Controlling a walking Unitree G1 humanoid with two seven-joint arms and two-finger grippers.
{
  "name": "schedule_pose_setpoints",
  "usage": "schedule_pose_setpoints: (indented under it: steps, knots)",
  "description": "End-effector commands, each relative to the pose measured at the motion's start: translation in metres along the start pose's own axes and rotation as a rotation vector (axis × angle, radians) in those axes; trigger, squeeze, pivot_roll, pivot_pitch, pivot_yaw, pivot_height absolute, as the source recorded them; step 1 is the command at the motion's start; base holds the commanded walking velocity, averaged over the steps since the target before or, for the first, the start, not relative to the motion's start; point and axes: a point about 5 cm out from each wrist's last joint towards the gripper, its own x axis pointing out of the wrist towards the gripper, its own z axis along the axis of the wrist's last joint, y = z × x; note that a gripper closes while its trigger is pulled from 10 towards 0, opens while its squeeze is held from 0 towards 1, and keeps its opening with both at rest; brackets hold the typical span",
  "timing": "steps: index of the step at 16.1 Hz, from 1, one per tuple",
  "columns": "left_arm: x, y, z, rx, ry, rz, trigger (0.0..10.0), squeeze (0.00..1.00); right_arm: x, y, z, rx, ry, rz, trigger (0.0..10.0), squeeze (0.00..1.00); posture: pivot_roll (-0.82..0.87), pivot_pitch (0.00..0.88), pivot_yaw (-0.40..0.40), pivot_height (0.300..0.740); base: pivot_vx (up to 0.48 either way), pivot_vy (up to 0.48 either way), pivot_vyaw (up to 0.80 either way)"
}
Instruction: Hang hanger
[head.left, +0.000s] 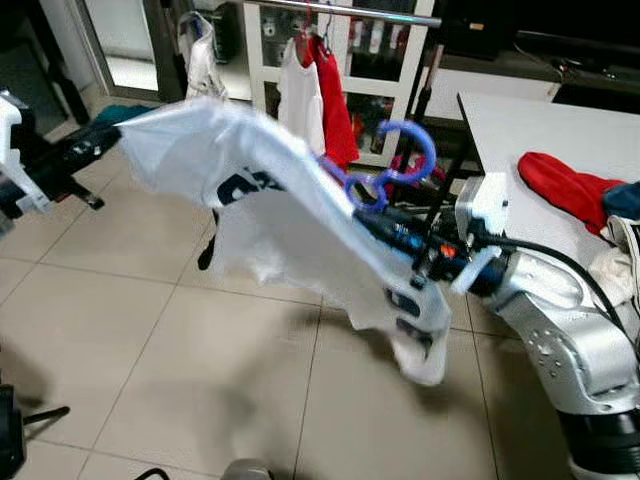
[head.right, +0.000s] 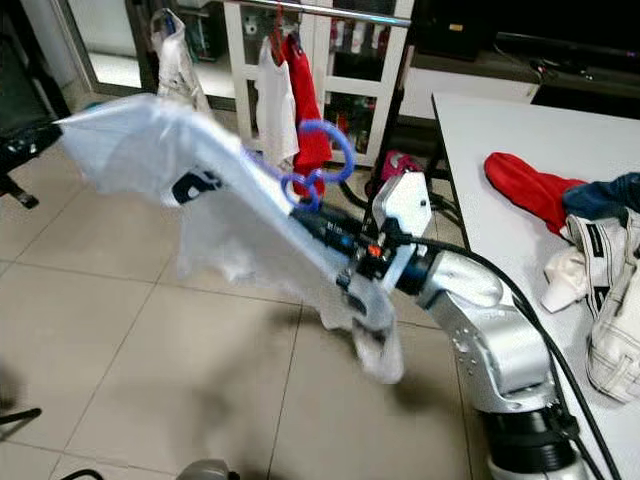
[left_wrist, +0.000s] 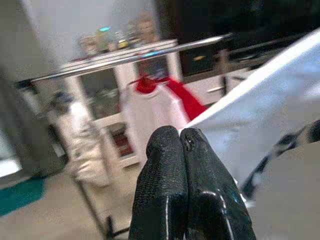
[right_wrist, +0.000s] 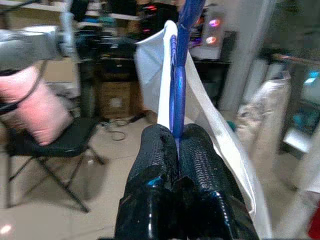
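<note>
Right gripper (head.right: 345, 240) clamped on stiff blue hanger (head.right: 318, 160), left gripper (left_wrist: 181, 145) pinching limp, light white shirt (head.left: 240, 160) w/ fingers together.

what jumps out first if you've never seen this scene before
A white shirt on a blue hanger stretches mid-air between both arms. The right gripper is shut on the hanger's blue bar, and the left gripper pinches the shirt's far edge. Behind stands a metal rail with a red and a white garment hanging; more clothes lie on the white table at right.
</note>
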Motion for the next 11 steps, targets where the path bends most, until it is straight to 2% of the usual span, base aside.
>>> schedule_pose_setpoints:
  steps: [1, 2, 4, 6, 7, 11]
  knots:
    - [-0.004, 0.009, 0.006, 0.04, 0.001, 0.065, 3.9, 0.0, -0.003, 0.009, 0.005, 0.003, 0.001, 0.088, 10.0, 0.0, 0.13, 0.0, -0.036, 0.74, 0.0, 0.0, 0.0]
    - [-0.005, 0.014, 0.007, 0.048, -0.002, 0.106, 10.0, 0.0, -0.006, 0.013, 0.003, 0.009, 0.032, 0.14, 10.0, 0.0, 0.14, 0.0, -0.039, 0.74, 0.0, 0.0, 0.0]
    - [-0.005, 0.014, 0.01, 0.021, -0.036, 0.091, 10.0, 0.0, -0.01, 0.012, 0.002, 0.006, 0.054, 0.147, 10.0, 0.0, 0.13, 0.0, -0.037, 0.74, 0.0, 0.0, 0.0]
    - [-0.007, 0.005, 0.004, -0.019, -0.032, 0.002, 10.0, 1.0, -0.011, 0.003, 0.001, -0.018, 0.108, 0.093, 10.0, 0.0, 0.13, 0.0, -0.038, 0.74, 0.0, 0.0, 0.0]
    - [-0.008, -0.004, 0.0, -0.041, -0.027, -0.073, 10.0, 1.0, -0.012, -0.004, -0.001, -0.035, 0.149, 0.051, 10.0, 0.0, 0.12, 0.0, -0.042, 0.74, 0.0, 0.0, 0.0]
    - [-0.018, -0.012, -0.01, -0.049, -0.002, -0.11, 10.0, 1.0, -0.008, -0.022, -0.002, -0.088, 0.241, -0.089, 10.0, 0.0, 0.11, 0.0, -0.055, 0.74, 0.0, 0.0, 0.0]
